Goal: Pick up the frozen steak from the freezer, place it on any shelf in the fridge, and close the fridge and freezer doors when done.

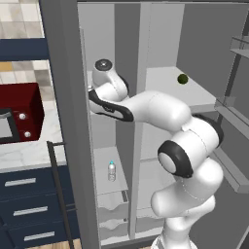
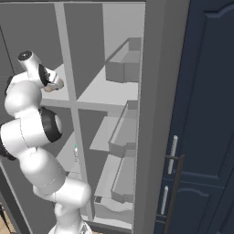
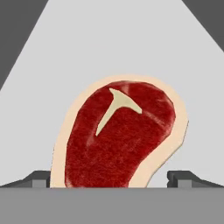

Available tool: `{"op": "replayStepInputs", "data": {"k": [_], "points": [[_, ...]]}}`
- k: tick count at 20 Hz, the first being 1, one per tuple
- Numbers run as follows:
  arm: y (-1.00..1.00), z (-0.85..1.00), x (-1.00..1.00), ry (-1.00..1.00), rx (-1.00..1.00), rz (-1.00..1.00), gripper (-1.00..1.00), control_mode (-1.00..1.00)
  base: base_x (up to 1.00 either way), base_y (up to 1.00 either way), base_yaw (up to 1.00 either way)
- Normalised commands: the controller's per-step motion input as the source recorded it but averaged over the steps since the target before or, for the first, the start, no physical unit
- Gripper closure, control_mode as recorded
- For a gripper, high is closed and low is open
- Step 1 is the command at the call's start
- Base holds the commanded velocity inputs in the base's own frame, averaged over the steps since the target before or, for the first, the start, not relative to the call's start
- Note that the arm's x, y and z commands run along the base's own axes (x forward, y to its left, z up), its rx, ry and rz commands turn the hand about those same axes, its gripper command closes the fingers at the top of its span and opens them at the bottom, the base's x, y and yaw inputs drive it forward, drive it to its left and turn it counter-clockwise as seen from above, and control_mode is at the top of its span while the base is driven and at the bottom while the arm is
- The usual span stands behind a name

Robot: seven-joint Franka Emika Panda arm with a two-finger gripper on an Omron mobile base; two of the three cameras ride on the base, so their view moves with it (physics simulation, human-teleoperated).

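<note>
My gripper (image 3: 112,177) is spread wide, one dark finger tip low on each side of the frozen steak (image 3: 120,135), and neither tip touches it as far as I can judge. The steak lies flat on a pale grey freezer shelf (image 3: 109,43), its near end running under the bottom edge of my hand view, so I cannot see how much of it sits between my tips.

What worries me most is the grasp. The slab is flat and thin, and its fat rim curves; if I close too high, the tips may skid over the top and pinch nothing. If I come down too far, they may jam against the shelf. A hard frozen surface probably gives little grip, so a hold near one end could let it pivot and drop as I pull out.

The room is tight. In the left base view my arm reaches into the narrow freezer (image 1: 109,58), with a grey divider (image 1: 141,97) just beside my elbow and the freezer door (image 1: 61,121) standing open on the other side. A careless retreat could knock either. Lower down stands a small bottle (image 1: 112,171). Across the divider, the broad fridge shelf (image 1: 165,85) carries a small dark green fruit (image 1: 182,79), with bare board beside it.
</note>
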Motion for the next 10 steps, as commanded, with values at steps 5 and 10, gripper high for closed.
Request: {"op": "replayStepInputs", "data": {"k": [5,10], "points": [[0.00,-0.08,0.08,0.00,0.00,0.00,1.00,-1.00,0.00,0.00,0.00],[0.00,0.00,-0.08,0.00,0.00,0.00,1.00,-1.00,0.00,0.00,0.00]]}}
